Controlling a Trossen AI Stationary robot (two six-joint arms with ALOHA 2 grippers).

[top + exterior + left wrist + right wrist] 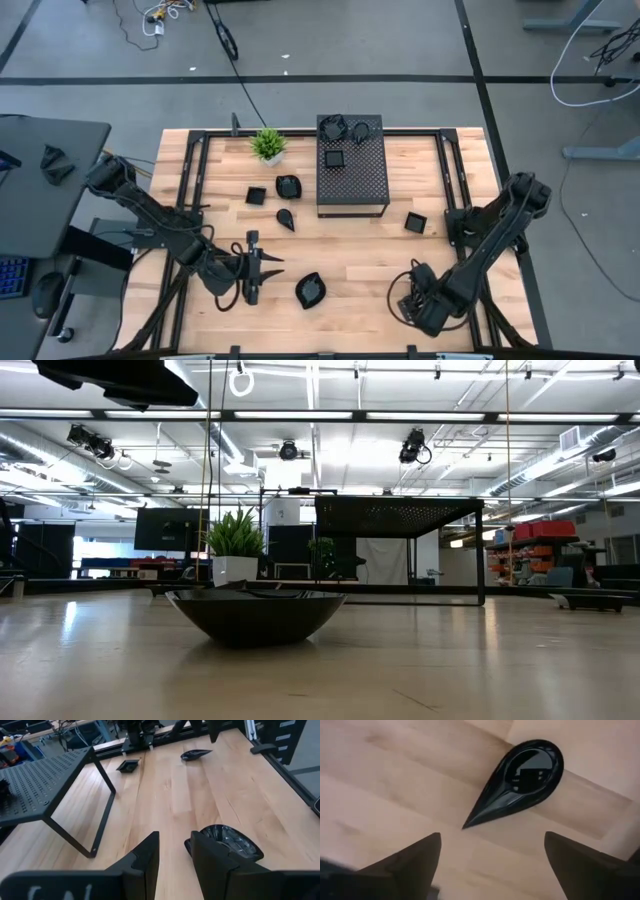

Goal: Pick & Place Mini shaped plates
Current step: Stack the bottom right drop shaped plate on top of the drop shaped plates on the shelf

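Near the table's front edge we see the right gripper [492, 840] spread wide and empty above a teardrop plate [520, 780] lying on the wood. The left gripper [252, 268], fingers narrowly parted and holding nothing, sits just beside a leaf plate [310, 290]. Farther back, a square plate [256, 195] lies near the perforated box [352, 180].

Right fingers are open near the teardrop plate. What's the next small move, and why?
Probably ease the right gripper forward and down until its fingers straddle the teardrop plate, ready to close. The fingers stand wide apart, and the plate lies flat on the table just ahead of them, untouched. Left gripper waits by another plate.
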